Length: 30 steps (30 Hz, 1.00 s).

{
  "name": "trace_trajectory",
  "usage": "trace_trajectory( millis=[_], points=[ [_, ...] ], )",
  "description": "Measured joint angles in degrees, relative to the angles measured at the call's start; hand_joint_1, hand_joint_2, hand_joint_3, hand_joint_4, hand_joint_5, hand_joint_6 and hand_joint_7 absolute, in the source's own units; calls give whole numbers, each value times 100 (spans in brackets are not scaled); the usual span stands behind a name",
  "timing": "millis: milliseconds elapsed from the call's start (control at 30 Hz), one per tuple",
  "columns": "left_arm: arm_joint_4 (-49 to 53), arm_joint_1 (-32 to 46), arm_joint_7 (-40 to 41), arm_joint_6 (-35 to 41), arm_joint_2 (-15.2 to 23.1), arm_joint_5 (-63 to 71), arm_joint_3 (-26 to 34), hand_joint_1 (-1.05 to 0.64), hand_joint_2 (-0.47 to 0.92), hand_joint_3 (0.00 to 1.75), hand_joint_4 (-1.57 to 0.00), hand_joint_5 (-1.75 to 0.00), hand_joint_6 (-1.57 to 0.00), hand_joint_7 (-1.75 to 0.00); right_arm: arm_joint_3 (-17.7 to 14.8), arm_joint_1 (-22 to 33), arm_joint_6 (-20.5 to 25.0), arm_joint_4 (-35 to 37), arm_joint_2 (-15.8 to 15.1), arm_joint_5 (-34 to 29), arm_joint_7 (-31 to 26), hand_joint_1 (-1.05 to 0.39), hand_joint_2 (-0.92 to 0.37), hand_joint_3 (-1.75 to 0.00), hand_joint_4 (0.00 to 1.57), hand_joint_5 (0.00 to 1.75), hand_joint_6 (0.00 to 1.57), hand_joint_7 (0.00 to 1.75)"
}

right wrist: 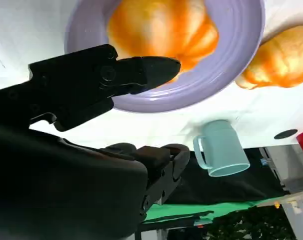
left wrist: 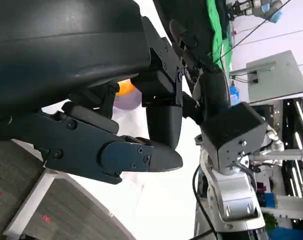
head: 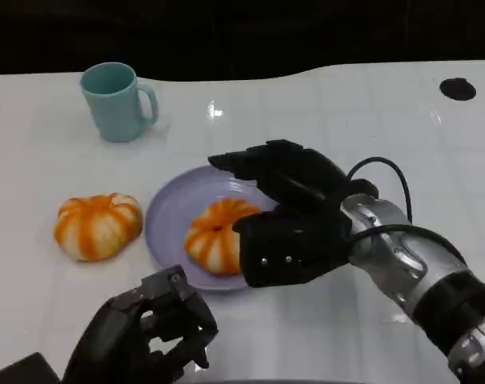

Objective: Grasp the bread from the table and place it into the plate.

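An orange-and-white striped bread [head: 214, 234] lies on the lavender plate [head: 166, 224] at the middle of the white table. A second, like bread [head: 97, 226] sits on the table left of the plate. My right hand [head: 294, 210] hovers over the plate's right side, fingers spread above and beside the plated bread, holding nothing. The right wrist view has that bread [right wrist: 161, 25] on the plate [right wrist: 241, 65], a black fingertip [right wrist: 161, 67] close by its edge, and the other bread [right wrist: 286, 60] beyond. My left hand [head: 150, 332] is low at the front left, empty.
A teal mug [head: 118, 100] stands at the back left, away from the plate. Two black round marks [head: 457, 88] sit near the table's far corners. The table's front edge runs just below my left hand.
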Motion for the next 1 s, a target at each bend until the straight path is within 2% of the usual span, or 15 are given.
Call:
trace_trajectory(
  millis=[233,300,433,600,800,933,1000],
  points=[
    [3,-14,0,-16,-8,-1,-8,-52,92,32,-67,-175,-58,-156,-119,757,53,-1359,-419,164,321,-68,-92,-28,0,43,24,1],
    [3,-13,0,-37,-8,3,-9,-52,92,32,-67,-175,-58,-156,-216,1030,-39,-1715,-549,264,339,-68,-92,-28,1,45,25,2],
    [2,-10,2,-56,-7,9,-12,-52,92,32,-67,-175,-58,-157,-396,1551,-246,-2382,-838,400,341,-65,-92,-23,1,62,30,4],
    [-5,18,1,-40,-5,-6,-14,-52,92,32,-67,-175,-58,-157,-665,2322,-459,-3197,-1160,557,340,-60,-92,-18,6,69,35,6],
    [-5,33,46,-92,2,59,-20,-53,92,33,-67,-175,-57,-157,-1054,3027,-795,-3810,-1437,736,274,-48,-91,-9,26,82,53,14],
    [-9,91,52,-95,7,59,-27,-51,92,31,-67,-175,-58,-157,-1371,3554,-1058,-4087,-1535,931,183,-30,-87,-5,53,97,74,27],
    [-27,107,52,-83,6,49,-33,-51,92,31,-67,-175,-58,-156,-1529,3774,-1271,-4116,-1548,1041,33,-25,-86,-5,59,102,78,33]
  ],
)
